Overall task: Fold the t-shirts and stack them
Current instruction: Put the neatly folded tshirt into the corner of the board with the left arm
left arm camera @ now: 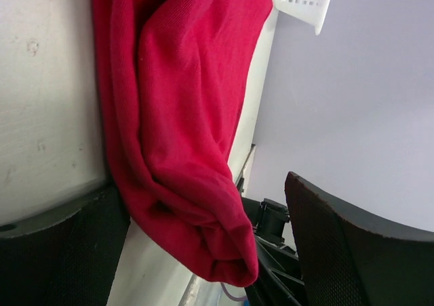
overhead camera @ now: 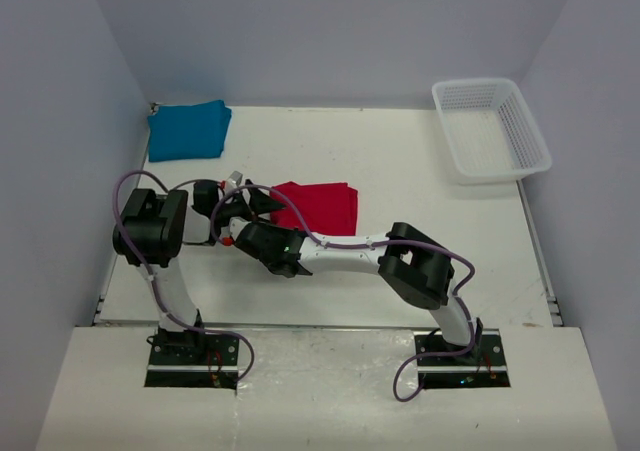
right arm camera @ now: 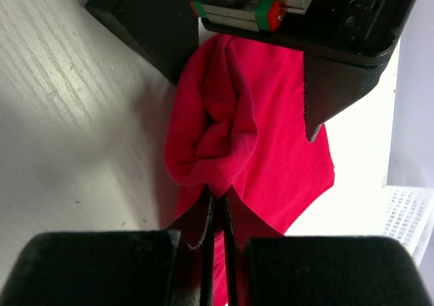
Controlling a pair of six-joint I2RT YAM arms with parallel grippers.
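From above, the red t-shirt (overhead camera: 322, 207) lies folded near the middle of the table (overhead camera: 420, 171). The teal-blue t-shirt (overhead camera: 189, 129) sits folded in the far left corner, well apart from it. A white mesh basket (overhead camera: 491, 129) stands in the far right corner. Both arms meet at the red shirt's left edge: the left gripper (overhead camera: 238, 197) comes in from the left, and the right gripper (overhead camera: 262, 211) reaches across from the right side. From up here I cannot tell how either pair of fingers stands.

At the left wrist, the two dark fingers (left arm camera: 339, 252) stand wide apart. The bunched, rolled edge of the red shirt hangs between them, close against the left one.

At the right wrist, the fingers are pressed together, pinching a puckered corner of the red cloth. Across from them, the left gripper's spread fingers straddle the same fold.
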